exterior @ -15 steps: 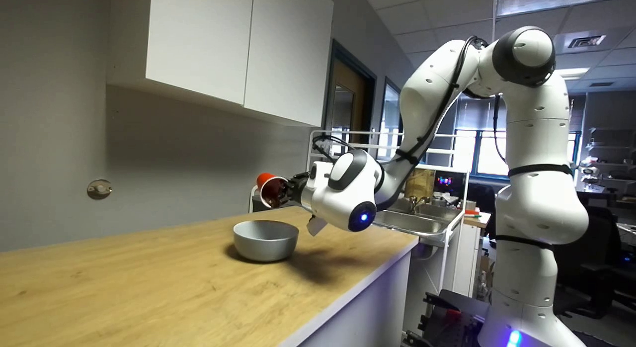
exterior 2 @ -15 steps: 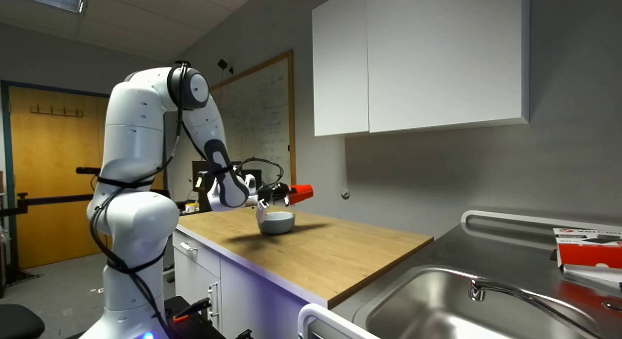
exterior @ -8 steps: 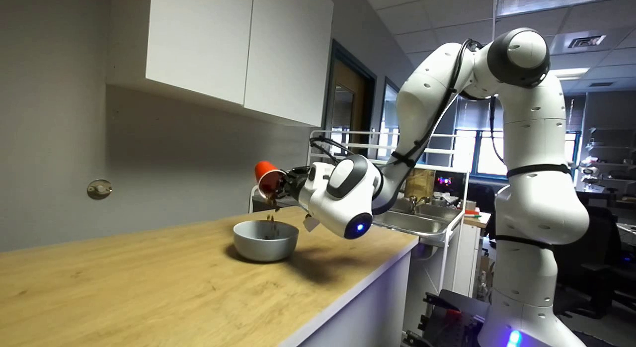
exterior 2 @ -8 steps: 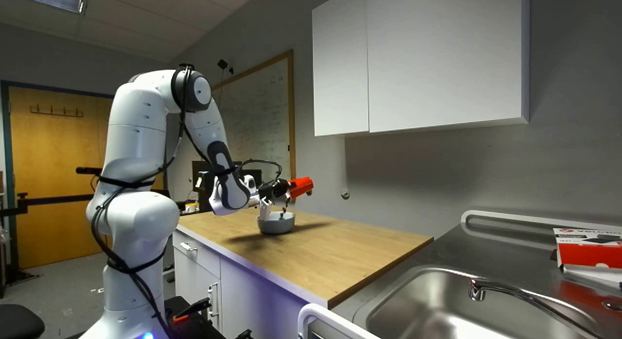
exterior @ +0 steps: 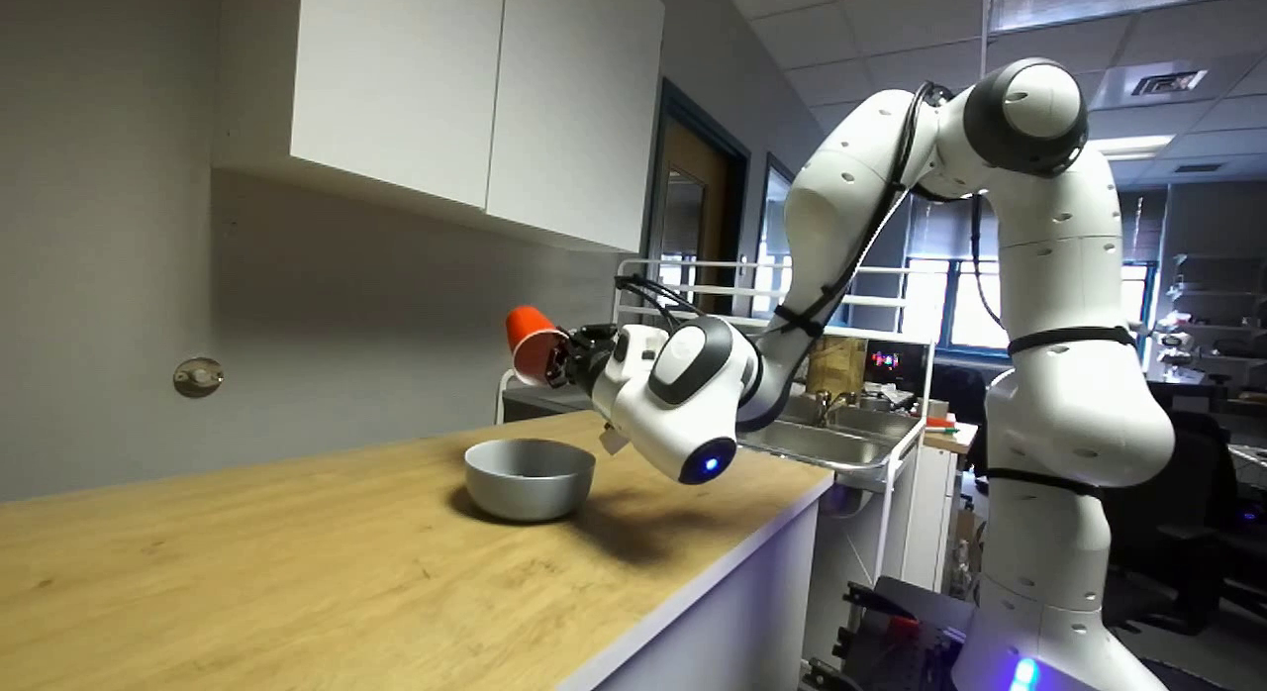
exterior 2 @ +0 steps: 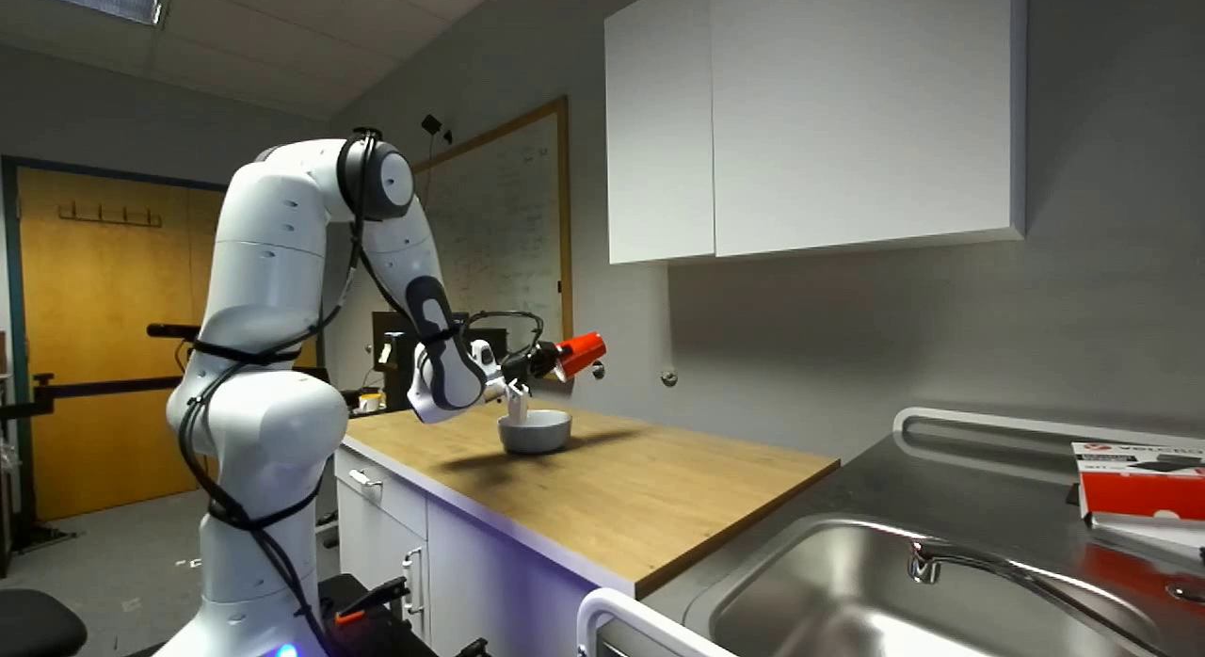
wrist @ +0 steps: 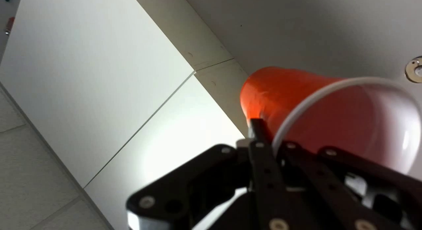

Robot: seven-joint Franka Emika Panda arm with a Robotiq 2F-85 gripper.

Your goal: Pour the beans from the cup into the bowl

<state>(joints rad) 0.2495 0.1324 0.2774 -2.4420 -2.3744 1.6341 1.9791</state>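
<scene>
Tilted red cup [exterior: 532, 345] clamped above the grey bowl [exterior: 530, 493]

The gripper [exterior: 562, 362] is clamped on the red cup, near its rim. In the wrist view the fingers [wrist: 262, 157] are drawn together at the cup's wall: one lies along the red outside, where the other's tip sits is unclear.

Cup: just ahead of the wrist, held at the fingers' ends, tipped past level. Base up and away, mouth slanting down and back toward the gripper. Pale rim, smooth pinkish inside with a bright glint.

Bowl: below the gripper, upright on the wooden counter [exterior: 327, 562], apart from the cup. In both exterior views the cup's mouth is higher than the bowl and over it; near side hides most of the floor, contents can't be told. A white tab [exterior: 613, 440] hangs under the wrist, apart from the bowl in an exterior view.

Rest: white arm [exterior: 1064, 275] stands behind the gripper. Two-door cabinet [exterior: 396, 87] up above and ahead; grey wall [exterior: 416, 364] straight ahead past the cup, with a round metal fixture [exterior: 198, 377] well off to the side. To one side, well apart from the gripper: metal sink [exterior 2: 828, 591] with a faucet [exterior 2: 998, 568], red-and-white box [exterior 2: 1144, 495] next to it. On the side away from the sink, farther off: wood-framed whiteboard [exterior 2: 499, 243], and a wooden door [exterior 2: 113, 356] well back behind the arm.
</scene>
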